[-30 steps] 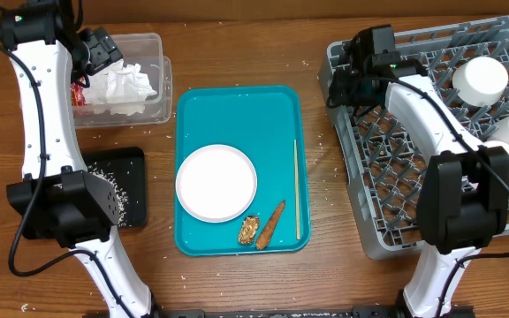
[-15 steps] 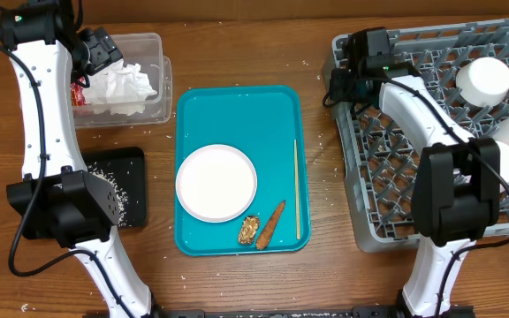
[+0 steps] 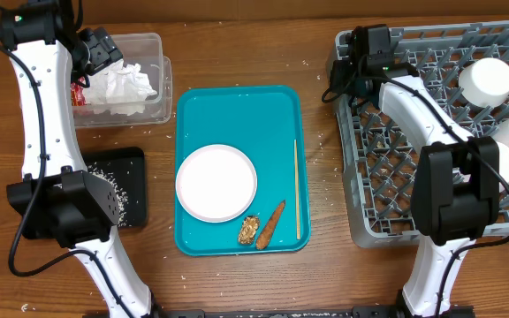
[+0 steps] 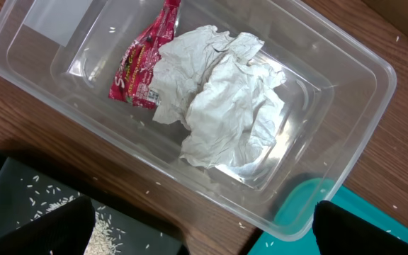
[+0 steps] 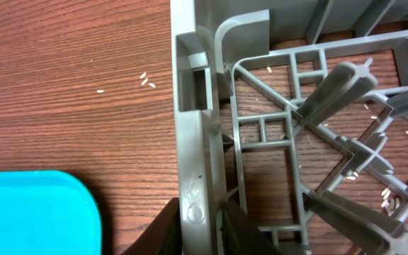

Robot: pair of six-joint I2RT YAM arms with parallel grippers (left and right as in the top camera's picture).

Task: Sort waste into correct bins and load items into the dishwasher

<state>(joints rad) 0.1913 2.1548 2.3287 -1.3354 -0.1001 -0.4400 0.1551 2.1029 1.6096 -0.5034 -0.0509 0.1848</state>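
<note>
My right gripper (image 5: 202,221) is shut on the left wall of the grey dishwasher rack (image 5: 190,142), near its far left corner (image 3: 343,62). White cups (image 3: 486,79) stand in the rack at the far right. My left gripper (image 4: 204,234) hangs open over the clear bin (image 4: 360,64), which holds a crumpled napkin (image 4: 225,92) and a red wrapper (image 4: 144,60). On the teal tray (image 3: 237,110) lie a round white plate (image 3: 216,183), a brown lump (image 3: 248,230) and a carrot-like stick (image 3: 270,224).
A thin wooden stick (image 3: 296,188) lies along the teal tray's right side. The black tray (image 3: 131,168) with white grains (image 4: 108,230) sits in front of the clear bin. White crumbs dot the wooden table (image 3: 321,141) between tray and rack.
My right gripper has closed on the rack's wall, and the rack has slid a little to the right and turned squarer to the table. The left arm has not moved.
</note>
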